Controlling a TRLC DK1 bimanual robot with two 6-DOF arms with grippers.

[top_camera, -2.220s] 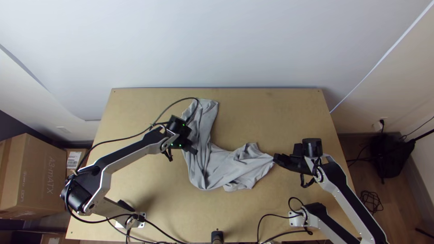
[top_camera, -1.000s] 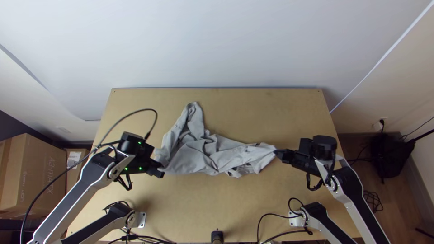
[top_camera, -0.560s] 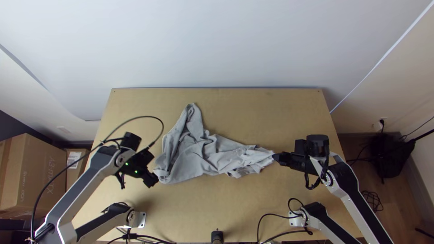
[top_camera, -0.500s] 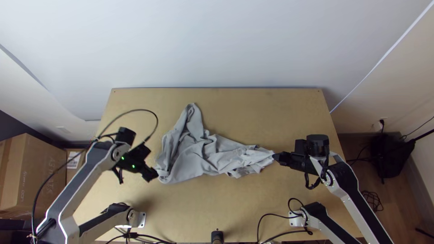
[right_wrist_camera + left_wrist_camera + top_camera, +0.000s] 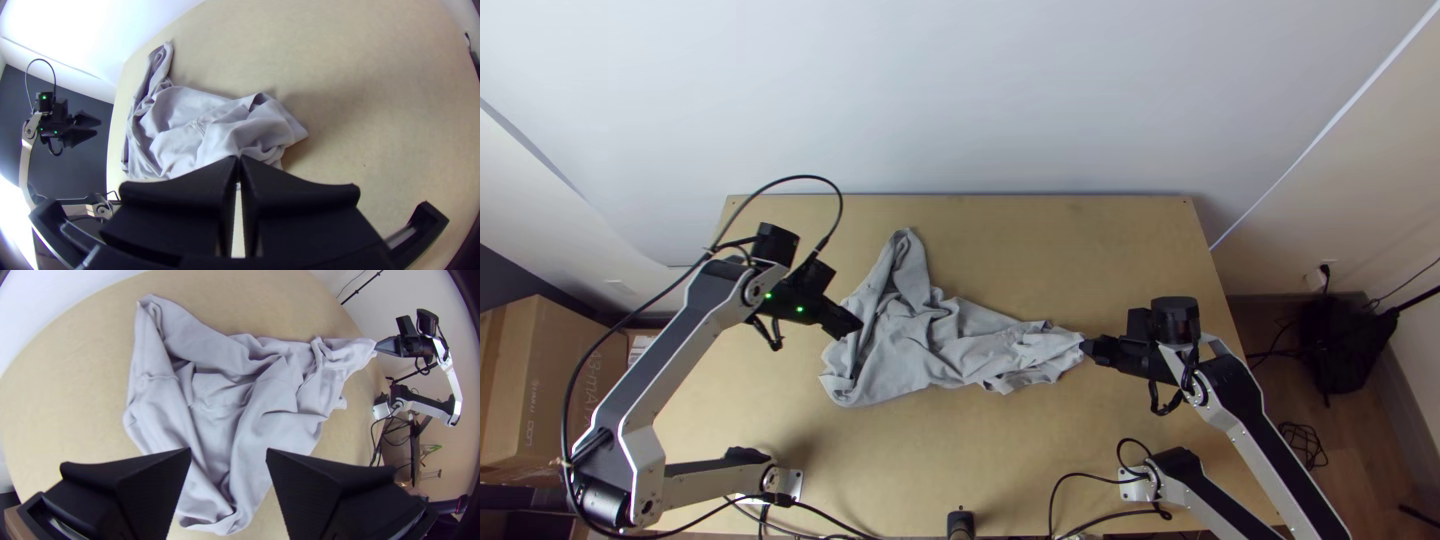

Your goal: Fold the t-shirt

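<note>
The grey t-shirt lies bunched and creased across the middle of the table, one narrow part pointing to the far edge. My left gripper is over the shirt's left side; in the left wrist view this gripper stands open above the cloth, its fingers wide apart. At the shirt's right end, my right gripper is shut on a pinched tip of fabric. In the right wrist view the fingertips of the right gripper meet on the cloth.
Bare wood of the table surrounds the shirt. A black post stands at the near edge, with cables by both arm bases. Cardboard boxes are off to the left, and a black bag is on the floor at right.
My left gripper let go of the shirt's left side and has moved up the picture and slightly right. Earlier, the shirt's near-left part shifted left. The right gripper has barely moved.
</note>
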